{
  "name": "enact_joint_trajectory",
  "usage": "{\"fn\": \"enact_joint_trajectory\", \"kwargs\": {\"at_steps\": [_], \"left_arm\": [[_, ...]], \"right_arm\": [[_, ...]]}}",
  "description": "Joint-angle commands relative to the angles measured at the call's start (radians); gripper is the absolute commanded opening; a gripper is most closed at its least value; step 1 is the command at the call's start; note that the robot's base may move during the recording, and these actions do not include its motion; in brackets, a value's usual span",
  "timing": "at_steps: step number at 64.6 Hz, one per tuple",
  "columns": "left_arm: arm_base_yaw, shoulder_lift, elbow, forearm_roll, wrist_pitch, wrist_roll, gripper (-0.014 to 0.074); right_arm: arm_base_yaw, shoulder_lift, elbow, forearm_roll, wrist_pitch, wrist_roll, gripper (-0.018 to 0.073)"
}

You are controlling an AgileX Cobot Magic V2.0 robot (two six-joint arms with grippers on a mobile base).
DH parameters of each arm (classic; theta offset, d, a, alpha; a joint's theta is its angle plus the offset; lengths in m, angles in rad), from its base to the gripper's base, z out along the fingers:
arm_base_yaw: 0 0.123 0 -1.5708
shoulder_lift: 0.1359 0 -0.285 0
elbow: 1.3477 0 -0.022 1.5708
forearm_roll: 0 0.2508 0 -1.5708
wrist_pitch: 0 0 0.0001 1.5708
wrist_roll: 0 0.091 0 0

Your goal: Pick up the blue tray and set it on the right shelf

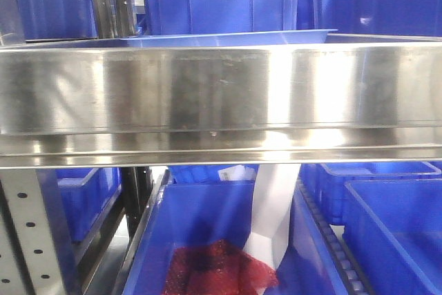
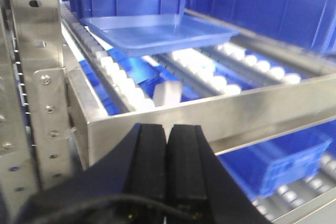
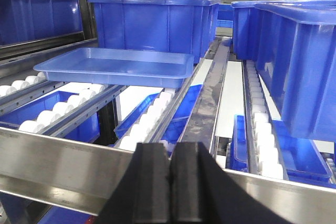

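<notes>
The blue tray [image 3: 118,66] lies flat on the white rollers of the shelf, in front of a deep blue bin. It also shows in the left wrist view [image 2: 157,32] and as a thin rim above the steel edge in the front view [image 1: 235,38]. The shelf's broad shiny steel front edge [image 1: 221,101] fills the front view. My left gripper [image 2: 168,132] is shut and empty, just short of the steel edge. My right gripper [image 3: 172,150] is shut and empty, also in front of the edge. Both are well apart from the tray.
Deep blue bins stand behind the tray [image 3: 152,24] and at the right [image 3: 299,61]. A grey perforated upright [image 2: 39,77] stands at the left. Below the shelf are more blue bins [image 1: 394,233], one holding a red mesh bag [image 1: 217,267].
</notes>
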Motion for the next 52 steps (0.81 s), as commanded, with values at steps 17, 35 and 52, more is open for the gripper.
{"fn": "enact_joint_trajectory", "kwargs": {"at_steps": [17,35,52], "left_arm": [[0.382,-0.087,0.227,-0.195,-0.355,0.191,-0.0048],[0.47,-0.141,0.512,-0.195,-0.63,0.191,-0.0048],[0.47,-0.143,0.531,-0.195,-0.63,0.191,-0.0048]], "right_arm": [[0.002,0.01,-0.026,-0.018,-0.092,-0.012,0.0055],[0.002,0.01,-0.026,-0.018,-0.092,-0.012,0.0055],[0.002,0.01,-0.026,-0.018,-0.091,-0.012,0.0055]]}}
